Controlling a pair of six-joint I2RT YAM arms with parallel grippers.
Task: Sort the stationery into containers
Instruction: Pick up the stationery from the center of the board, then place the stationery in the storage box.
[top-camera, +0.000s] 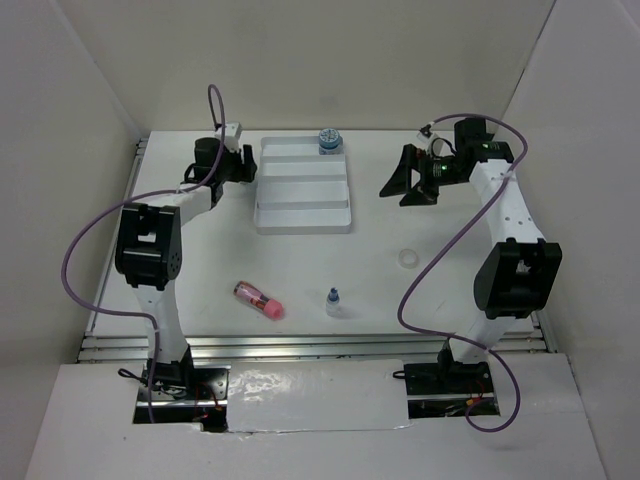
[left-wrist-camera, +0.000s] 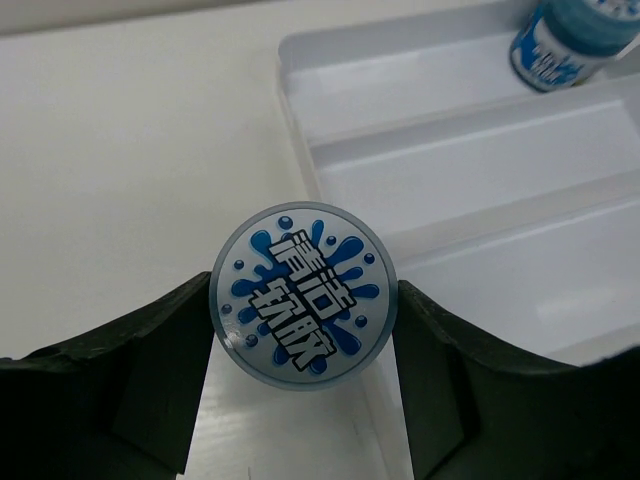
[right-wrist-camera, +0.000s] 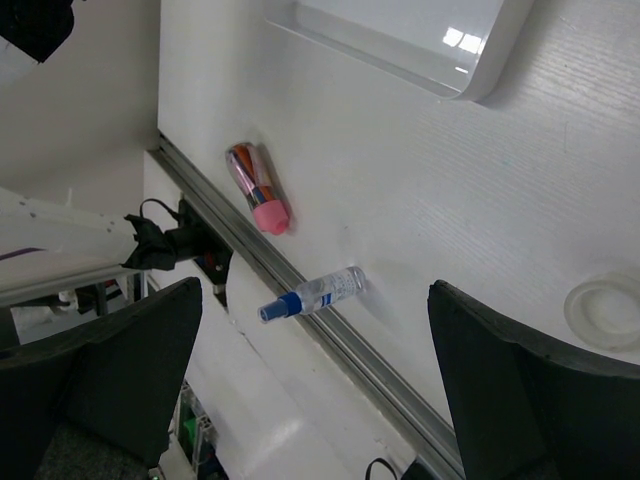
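Observation:
My left gripper (left-wrist-camera: 303, 335) is shut on a squat blue round pot (left-wrist-camera: 304, 295), held at the left edge of the white divided tray (left-wrist-camera: 300, 120); in the top view the gripper (top-camera: 245, 163) sits just left of the tray (top-camera: 305, 215). A second blue pot (top-camera: 329, 140) stands in the tray's far compartment and also shows in the left wrist view (left-wrist-camera: 570, 40). My right gripper (top-camera: 408, 185) is open and empty, right of the tray. The pink tube (top-camera: 259, 299), the clear blue-capped bottle (top-camera: 332, 301) and the white ring (top-camera: 408, 258) are on the table.
The table's metal front rail (top-camera: 300, 345) runs along the near edge. White walls enclose the left, back and right. The right wrist view shows the pink tube (right-wrist-camera: 258, 188), the bottle (right-wrist-camera: 315, 295), the ring (right-wrist-camera: 603, 309) and a tray corner (right-wrist-camera: 480, 75).

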